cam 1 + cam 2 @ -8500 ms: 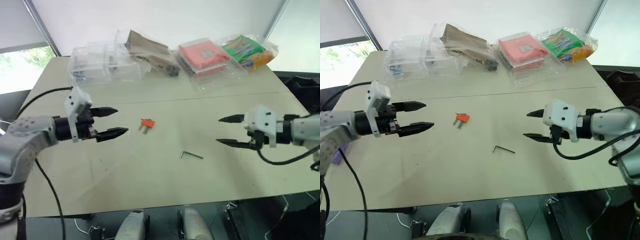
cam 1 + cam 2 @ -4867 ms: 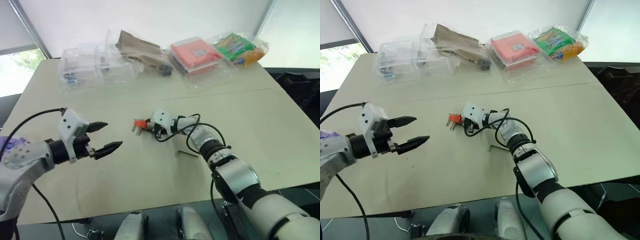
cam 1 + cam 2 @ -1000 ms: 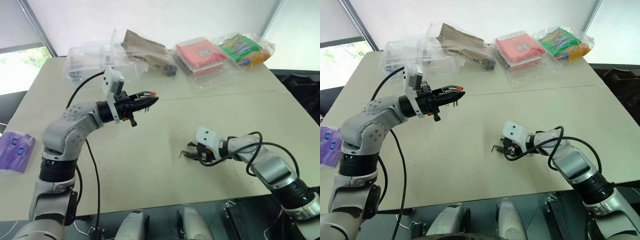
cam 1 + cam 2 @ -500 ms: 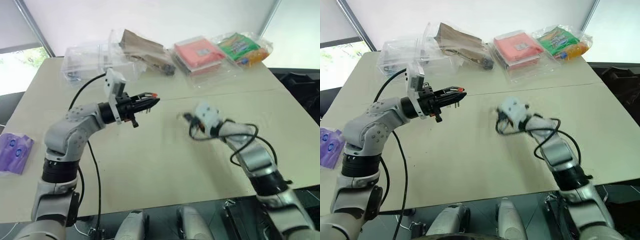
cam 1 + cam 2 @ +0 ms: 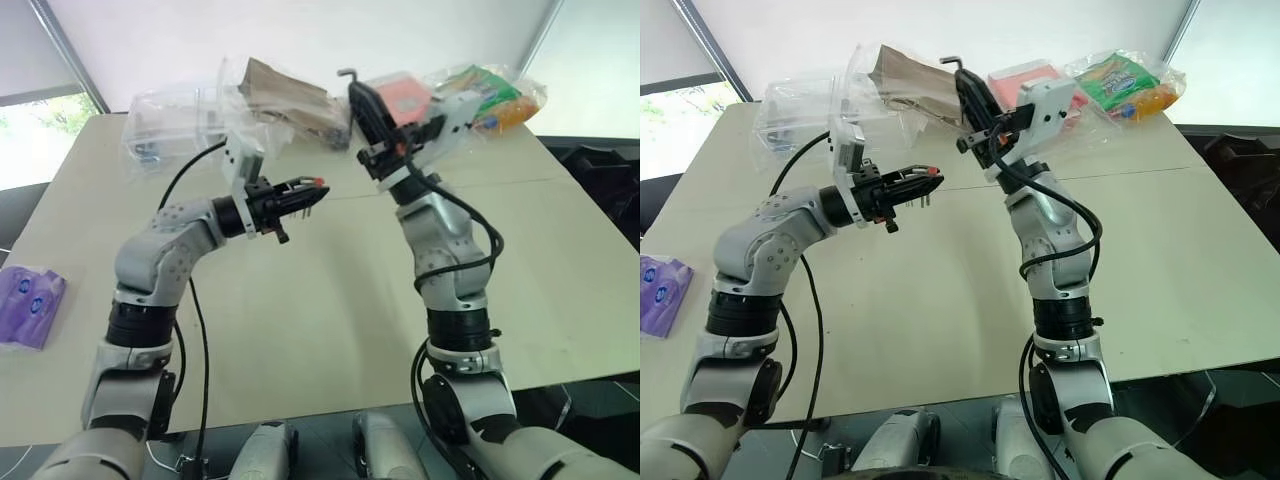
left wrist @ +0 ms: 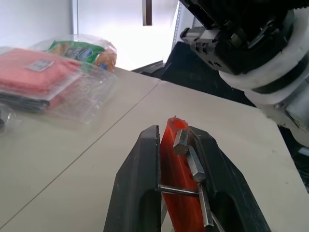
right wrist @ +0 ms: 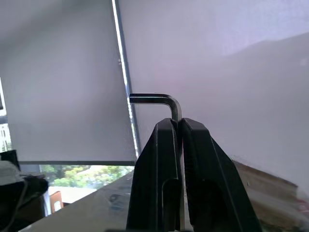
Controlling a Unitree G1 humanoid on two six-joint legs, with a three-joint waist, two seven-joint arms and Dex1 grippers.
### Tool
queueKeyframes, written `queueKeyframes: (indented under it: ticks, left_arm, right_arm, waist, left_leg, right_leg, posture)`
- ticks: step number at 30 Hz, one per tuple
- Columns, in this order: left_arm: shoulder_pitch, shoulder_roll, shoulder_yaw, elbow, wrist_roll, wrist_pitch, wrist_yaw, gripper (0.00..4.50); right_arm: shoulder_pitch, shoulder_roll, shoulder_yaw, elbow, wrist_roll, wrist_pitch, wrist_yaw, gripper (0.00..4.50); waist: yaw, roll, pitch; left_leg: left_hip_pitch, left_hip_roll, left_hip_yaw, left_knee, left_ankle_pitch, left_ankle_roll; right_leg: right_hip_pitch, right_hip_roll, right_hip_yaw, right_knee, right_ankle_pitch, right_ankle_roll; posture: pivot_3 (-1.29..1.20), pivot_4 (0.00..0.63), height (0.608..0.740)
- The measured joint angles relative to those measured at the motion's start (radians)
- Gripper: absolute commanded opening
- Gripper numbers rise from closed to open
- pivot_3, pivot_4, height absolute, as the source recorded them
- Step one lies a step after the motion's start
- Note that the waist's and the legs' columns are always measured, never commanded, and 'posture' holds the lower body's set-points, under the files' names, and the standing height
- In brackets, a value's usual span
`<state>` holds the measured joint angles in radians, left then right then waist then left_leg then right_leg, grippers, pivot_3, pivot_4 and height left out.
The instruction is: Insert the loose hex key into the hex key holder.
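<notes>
beige worktop (image 5: pixel 300 330) under both arms, with clear plastic packs (image 5: pixel 180 125), a brown paper bag (image 5: pixel 285 95), a pink pack (image 5: pixel 400 95) and a green snack bag (image 5: pixel 490 90) along the far edge, and a purple packet (image 5: pixel 30 305) on it at the left edge.

right arm now lifted high above the worktop, up from where it crouched low over the surface a second ago. right gripper (image 5: pixel 966 85) raised and angled up and leftward, fingers pinched tight on the loose hex key (image 5: pixel 950 62); long leg caught between the fingers, elbow and short leg poking out past the tips. no longer lying on the worktop, so pickup looks done.

left gripper (image 5: pixel 305 195) held mid-air over the middle of the worktop much as before, fingers clamped narrow on the hex key holder (image 6: pixel 176 179), orange-red block squeezed between both fingers, grey keys jutting from its side.

key above and to the right of the holder, near but apart. probably next: aligning and bringing the key to an empty slot.
</notes>
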<state>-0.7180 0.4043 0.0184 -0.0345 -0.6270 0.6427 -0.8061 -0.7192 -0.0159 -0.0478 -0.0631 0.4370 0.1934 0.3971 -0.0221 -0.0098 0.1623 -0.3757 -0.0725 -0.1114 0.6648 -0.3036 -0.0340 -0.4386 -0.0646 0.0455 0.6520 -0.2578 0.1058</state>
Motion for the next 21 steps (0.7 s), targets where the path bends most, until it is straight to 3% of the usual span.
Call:
queueKeyframes:
  ticks: [8,21]
  left_arm:
    - [-0.035,-0.032,-0.002,0.043,0.016,-0.009,0.004,0.27]
    - [-0.042,-0.037,0.004,0.066,0.015,-0.016,0.007,0.27]
  right_arm:
    - [0.056,0.005,0.075,-0.020,0.007,0.008,0.053,0.03]
    - [0.069,-0.003,0.080,-0.020,0.000,0.004,0.057,0.03]
  waist:
    - [-0.003,0.000,0.000]
    - [-0.009,0.000,0.000]
  left_leg:
    - [0.000,0.000,0.000,0.000,0.000,0.000]
    - [0.000,0.000,0.000,0.000,0.000,0.000]
  right_leg:
    - [-0.001,0.000,0.000,0.001,0.000,0.000]
    - [-0.001,0.000,0.000,0.002,0.000,0.000]
  posture:
    - [0.00,0.150,0.740]
    - [0.00,0.150,0.740]
